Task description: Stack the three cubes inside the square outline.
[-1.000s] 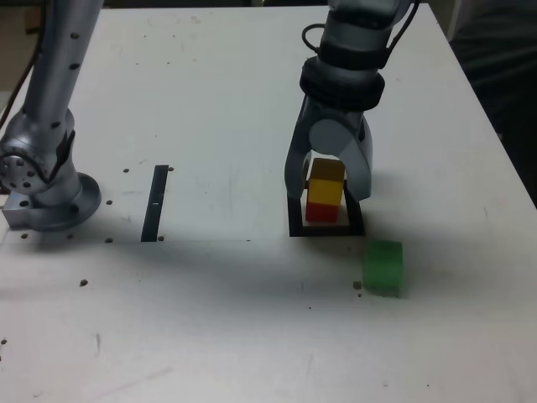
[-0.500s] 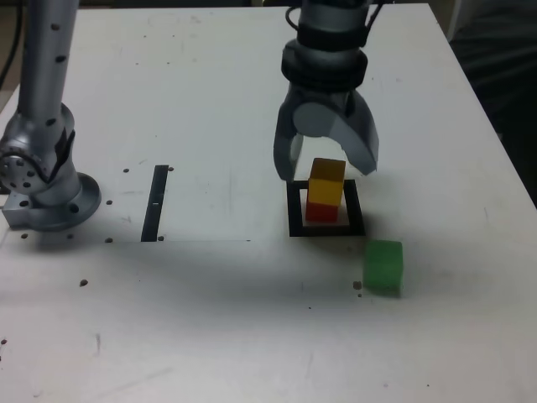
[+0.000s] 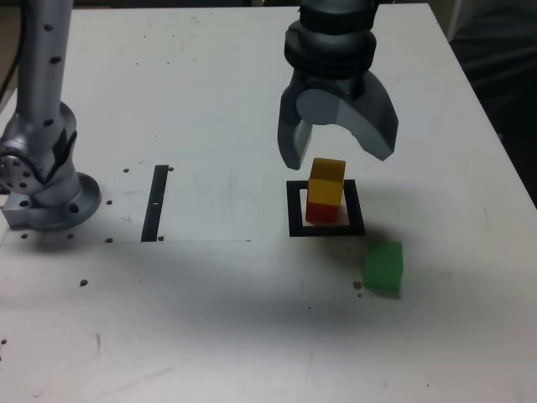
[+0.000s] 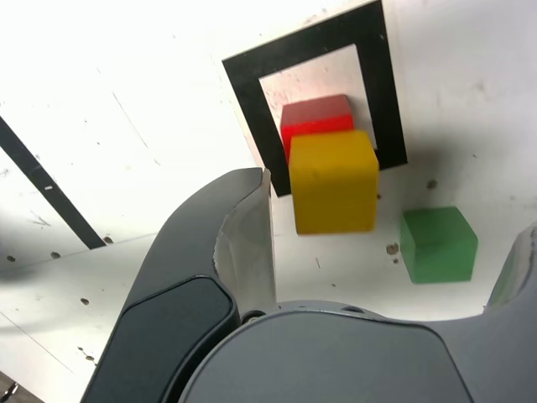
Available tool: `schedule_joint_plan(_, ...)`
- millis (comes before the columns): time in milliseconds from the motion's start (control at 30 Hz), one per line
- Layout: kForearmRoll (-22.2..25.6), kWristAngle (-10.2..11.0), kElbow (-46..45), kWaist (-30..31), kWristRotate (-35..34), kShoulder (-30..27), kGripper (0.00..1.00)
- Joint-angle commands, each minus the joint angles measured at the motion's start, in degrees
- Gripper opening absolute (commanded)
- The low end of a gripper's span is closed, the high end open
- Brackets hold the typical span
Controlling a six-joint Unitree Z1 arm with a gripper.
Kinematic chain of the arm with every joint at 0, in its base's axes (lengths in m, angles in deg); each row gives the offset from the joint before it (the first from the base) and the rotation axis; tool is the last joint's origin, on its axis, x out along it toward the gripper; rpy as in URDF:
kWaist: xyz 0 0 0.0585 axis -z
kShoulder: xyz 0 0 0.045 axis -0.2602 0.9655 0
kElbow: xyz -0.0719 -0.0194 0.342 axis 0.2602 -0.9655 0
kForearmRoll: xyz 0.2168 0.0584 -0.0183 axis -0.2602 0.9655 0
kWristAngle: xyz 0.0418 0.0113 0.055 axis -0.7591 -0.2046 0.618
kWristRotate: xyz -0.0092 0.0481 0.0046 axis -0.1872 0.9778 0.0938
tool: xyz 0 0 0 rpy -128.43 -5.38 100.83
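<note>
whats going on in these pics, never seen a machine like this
It is one robot arm ending in jaws, which stand open and hold nothing. One current picture comes from a camera off the arm, showing the whole scene; the other comes from a camera on the arm's wrist, looking down past the jaws.

On the white table is a black square outline. Inside it sits a red block with a yellow block on top. A green block lies outside the outline, and a black strip lies further away.
</note>
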Motion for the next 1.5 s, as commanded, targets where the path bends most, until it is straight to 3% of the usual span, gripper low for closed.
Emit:
schedule_joint_plan(0, 0.88, 0.63, 1.27, 1.47, -1.11, -0.54, 1.0)
schedule_joint_plan(333, 3.05, 1.9, 6.76, 7.72, -5.49, 1.26, 1.0)
schedule_joint_plan(700, 2.76, -0.28, 11.92, 11.59, -9.05, 8.11, 1.0)
schedule_joint_plan(1467, -0.87, -5.68, 12.06, 11.53, -9.88, 18.2, 0.95)
